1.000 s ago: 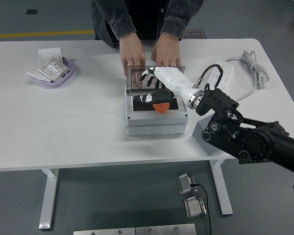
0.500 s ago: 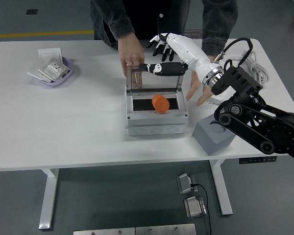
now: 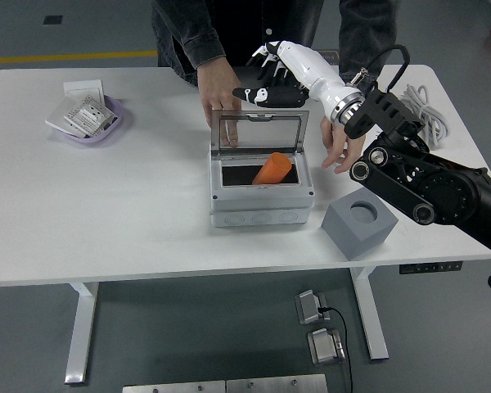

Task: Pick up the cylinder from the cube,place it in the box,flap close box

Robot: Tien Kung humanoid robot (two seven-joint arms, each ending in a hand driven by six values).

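1. Head view, surroundings first: white table (image 3: 131, 205), w/ a purple bowl (image 3: 90, 123) of small packets at far left and a white card (image 3: 82, 87) just behind it. A white power strip (image 3: 375, 123) w/ coiled cable lies at far right, partly hidden by the arm.
2. A person in a dark denim jacket stands at the far edge. One of the person's hands (image 3: 219, 97) rests on the table right behind the box's lid; the other hand (image 3: 344, 147) hangs open beside the box's right side, under the robot's wrist.
3. Box (image 3: 262, 192) is grey-white, mid-table, w/ its clear lid (image 3: 259, 131) standing upright at the back (hinged there, it seems).
4. Orange cylinder (image 3: 272, 169) lies tilted inside the box, its upper end leaning toward the back right.
5. Grey cube (image 3: 358, 223) w/ a round hole in its top sits near the box's right front corner, apart from it.
6. Right hand (image 3: 274, 82) comes in from the right on a black arm, white forearm stretched over the lid's top edge; fingers extended and loosely spread, holding nothing. Whether it touches the lid I can't tell.
7. Count: 1 box, 1 cylinder, 1 cube, 1 bowl, 1 robot hand, 2 person's hands.
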